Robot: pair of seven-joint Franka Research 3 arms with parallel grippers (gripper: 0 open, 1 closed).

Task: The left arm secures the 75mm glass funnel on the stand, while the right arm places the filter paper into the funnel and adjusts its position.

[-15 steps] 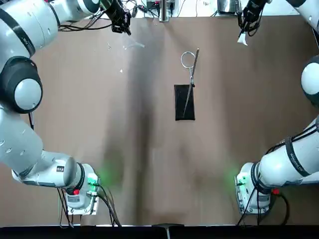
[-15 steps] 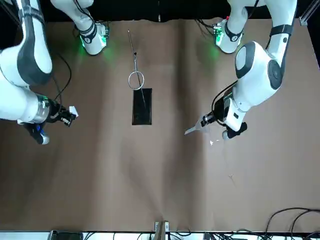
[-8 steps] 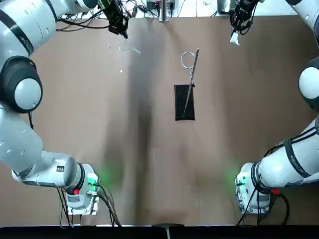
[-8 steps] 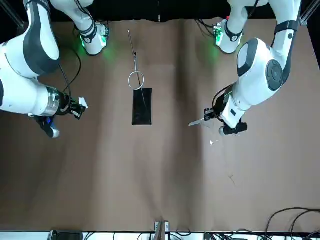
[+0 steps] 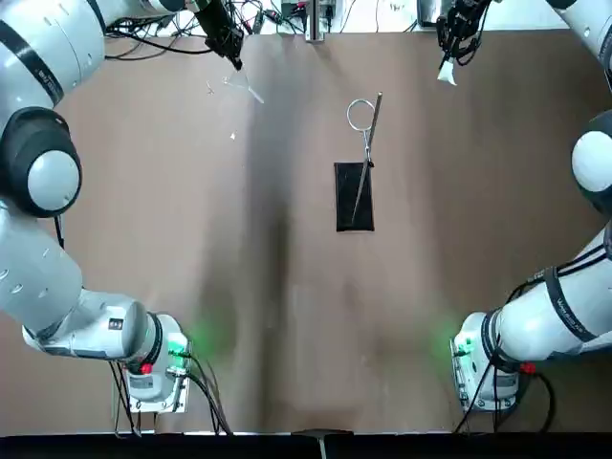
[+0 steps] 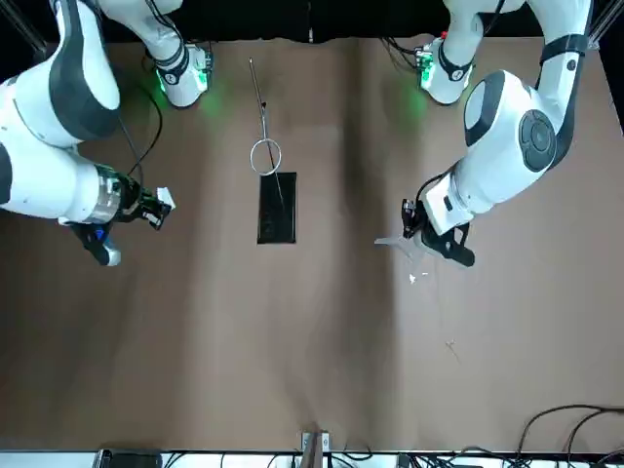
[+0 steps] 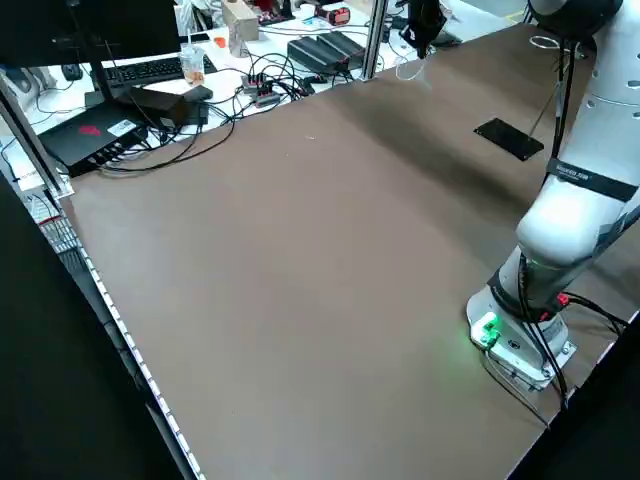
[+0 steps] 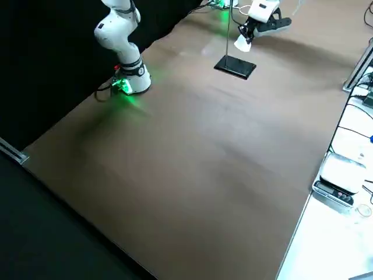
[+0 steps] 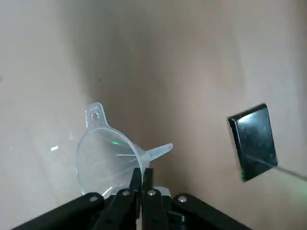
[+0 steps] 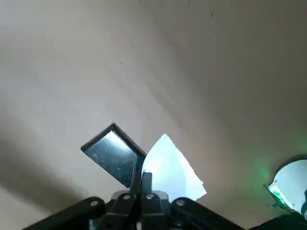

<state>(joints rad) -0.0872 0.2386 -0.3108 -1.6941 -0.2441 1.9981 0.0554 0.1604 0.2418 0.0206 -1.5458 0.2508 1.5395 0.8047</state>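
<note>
Over the far left of the table, the left gripper pinches the clear funnel by its rim; across at far right, the right gripper has the paper nipped between its tips; both pieces are in hand, neither delivered; the stand waits mid-table, its ring unfilled; funnel first, I'd judge, then paper and a nudge; bare tabletop on either side leaves room, though both grippers hang near the far edge.
</note>
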